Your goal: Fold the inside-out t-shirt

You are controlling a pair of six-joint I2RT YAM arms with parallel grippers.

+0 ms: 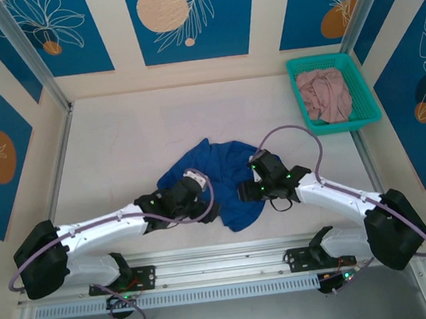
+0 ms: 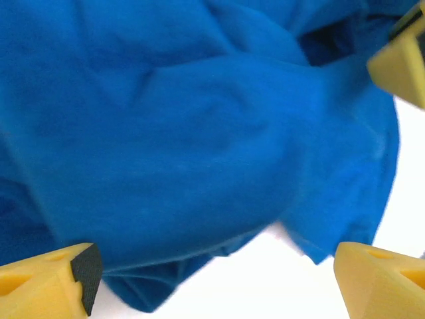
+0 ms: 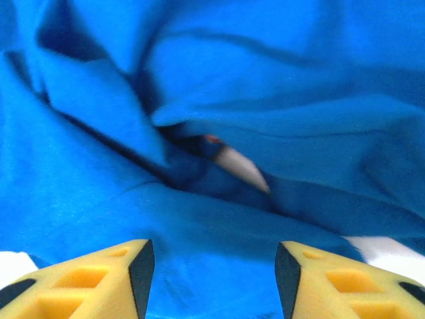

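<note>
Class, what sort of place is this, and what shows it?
Probably a robot lab cell for folding laundry: left arm and right arm bolted at a panelled white table, a crumpled blue t-shirt, a teal basket holding a pink garment.

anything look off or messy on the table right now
The blue t-shirt is bunched in a crumpled heap on the table, with folds piled over each other instead of lying flat. The pink garment sits inside its green basket, and nothing is spilled.
</note>
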